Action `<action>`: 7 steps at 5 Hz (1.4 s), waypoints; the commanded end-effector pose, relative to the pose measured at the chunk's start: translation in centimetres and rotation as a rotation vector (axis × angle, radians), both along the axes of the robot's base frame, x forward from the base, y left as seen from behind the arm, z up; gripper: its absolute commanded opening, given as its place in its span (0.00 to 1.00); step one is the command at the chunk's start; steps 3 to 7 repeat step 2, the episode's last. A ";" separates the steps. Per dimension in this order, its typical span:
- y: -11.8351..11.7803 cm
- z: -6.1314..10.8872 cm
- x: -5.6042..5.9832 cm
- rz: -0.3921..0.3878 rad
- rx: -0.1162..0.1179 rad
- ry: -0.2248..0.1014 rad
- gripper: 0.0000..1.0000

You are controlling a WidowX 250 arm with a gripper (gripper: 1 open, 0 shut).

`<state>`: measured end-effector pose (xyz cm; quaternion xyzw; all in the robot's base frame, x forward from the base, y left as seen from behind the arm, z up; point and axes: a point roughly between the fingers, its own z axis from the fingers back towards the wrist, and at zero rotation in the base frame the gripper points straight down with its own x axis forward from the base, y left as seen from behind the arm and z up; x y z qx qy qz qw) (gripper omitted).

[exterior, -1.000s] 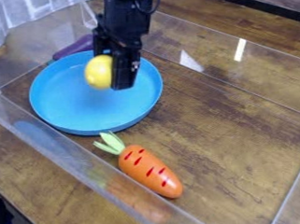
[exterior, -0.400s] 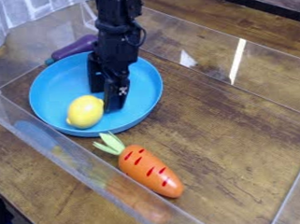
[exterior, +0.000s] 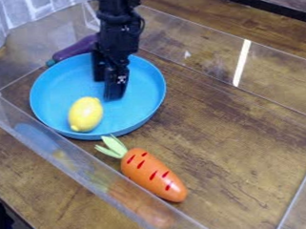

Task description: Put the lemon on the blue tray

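The bright-yellow lemon [exterior: 85, 113] lies on the front left part of the round blue tray [exterior: 148, 96], close to its rim. My black gripper [exterior: 110, 78] points straight down over the middle of the tray, up and to the right of the lemon and apart from it. Its jaws stand open with nothing between them.
An orange carrot [exterior: 149, 173] with green leaves lies on the wooden table in front of the tray. A purple object [exterior: 77, 48] peeks out behind the tray, partly hidden by the arm. Clear plastic walls [exterior: 43, 145] border the work area on the left and front.
A second ago the gripper held the lemon above the tray. It opened and the lemon dropped onto the tray's front left part, where it now lies. The gripper has sunk slightly over the tray.
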<state>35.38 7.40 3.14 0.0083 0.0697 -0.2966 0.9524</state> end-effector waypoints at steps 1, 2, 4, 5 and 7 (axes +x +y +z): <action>1.3 0.4 1.0 -0.010 0.013 -0.051 1.00; 1.5 -0.4 1.3 -0.029 0.013 -0.049 1.00; 1.5 -0.4 1.3 -0.029 0.013 -0.049 1.00; 1.5 -0.4 1.3 -0.029 0.013 -0.049 1.00; 1.5 -0.4 1.3 -0.029 0.013 -0.049 1.00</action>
